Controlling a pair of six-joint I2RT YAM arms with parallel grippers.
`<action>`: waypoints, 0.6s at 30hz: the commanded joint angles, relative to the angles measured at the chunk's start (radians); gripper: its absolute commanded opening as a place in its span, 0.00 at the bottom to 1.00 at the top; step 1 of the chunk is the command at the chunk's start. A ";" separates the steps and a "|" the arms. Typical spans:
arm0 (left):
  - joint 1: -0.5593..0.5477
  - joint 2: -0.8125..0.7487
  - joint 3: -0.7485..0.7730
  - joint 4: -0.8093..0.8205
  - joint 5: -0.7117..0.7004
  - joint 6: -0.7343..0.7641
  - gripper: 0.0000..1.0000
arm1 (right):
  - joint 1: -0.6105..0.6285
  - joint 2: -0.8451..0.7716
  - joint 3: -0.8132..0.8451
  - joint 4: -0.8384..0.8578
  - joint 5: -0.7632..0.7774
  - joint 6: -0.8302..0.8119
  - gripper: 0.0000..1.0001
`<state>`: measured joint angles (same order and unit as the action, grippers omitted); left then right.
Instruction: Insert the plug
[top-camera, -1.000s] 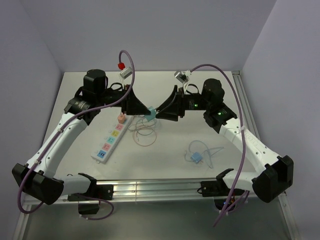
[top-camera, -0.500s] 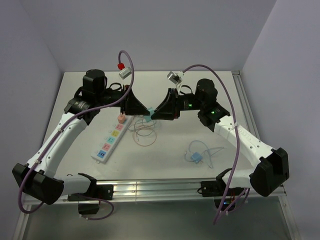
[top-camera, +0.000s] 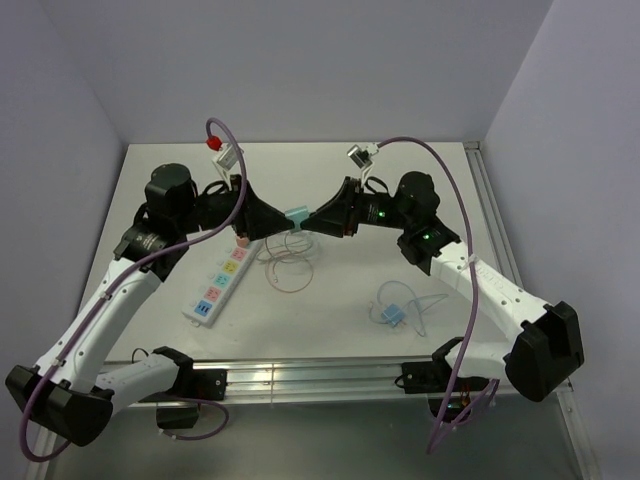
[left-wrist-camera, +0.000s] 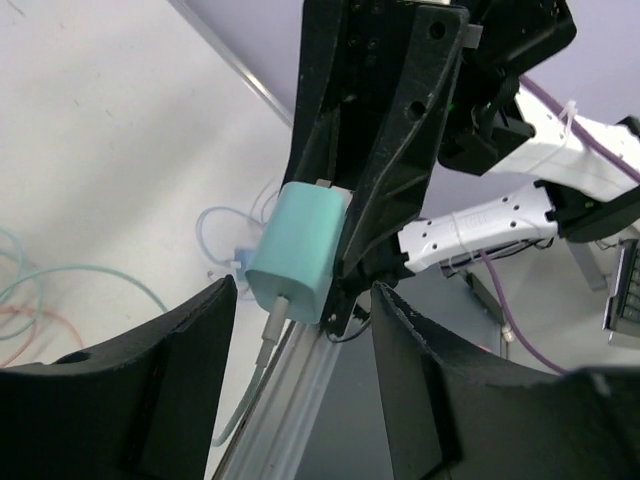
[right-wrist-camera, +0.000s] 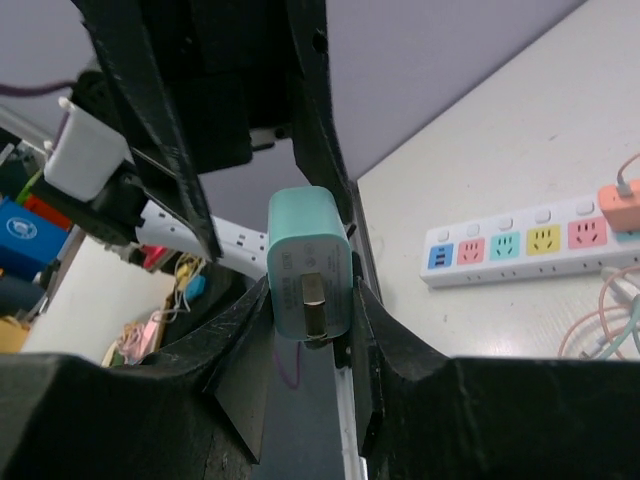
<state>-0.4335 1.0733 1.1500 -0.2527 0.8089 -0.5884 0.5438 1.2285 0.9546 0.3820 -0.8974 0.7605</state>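
Note:
A teal plug (top-camera: 297, 218) hangs in the air above the table, and my right gripper (top-camera: 311, 222) is shut on it. In the right wrist view the teal plug (right-wrist-camera: 308, 250) sits between my right gripper's (right-wrist-camera: 312, 292) fingers, its metal prongs facing the camera. My left gripper (top-camera: 276, 221) stands open just left of it. In the left wrist view the teal plug (left-wrist-camera: 298, 250) shows with its cable hanging down, past my left gripper (left-wrist-camera: 303, 292), whose fingers do not touch it. The white power strip (top-camera: 222, 282) lies below on the table with a pink plug (top-camera: 241, 238) in its far end.
Loose cable loops (top-camera: 290, 265) lie right of the strip. A second teal plug (top-camera: 392, 316) with its coiled cable lies at front right. The power strip (right-wrist-camera: 530, 245) and pink plug (right-wrist-camera: 622, 205) also show in the right wrist view.
My left gripper has opened, let go of the teal plug and drawn back slightly to the left. My right gripper has shut on the plug and now holds it alone.

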 joint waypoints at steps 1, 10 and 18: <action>-0.002 -0.016 -0.027 0.128 -0.031 -0.051 0.60 | 0.008 -0.057 0.006 0.115 0.055 0.053 0.00; -0.004 -0.030 -0.081 0.239 -0.042 -0.139 0.53 | 0.047 -0.057 0.009 0.129 0.074 0.053 0.00; -0.004 -0.019 -0.082 0.309 0.001 -0.192 0.31 | 0.071 -0.049 0.006 0.153 0.097 0.051 0.00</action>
<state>-0.4358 1.0618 1.0687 -0.0326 0.8074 -0.7483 0.5831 1.1999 0.9459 0.4706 -0.7956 0.8135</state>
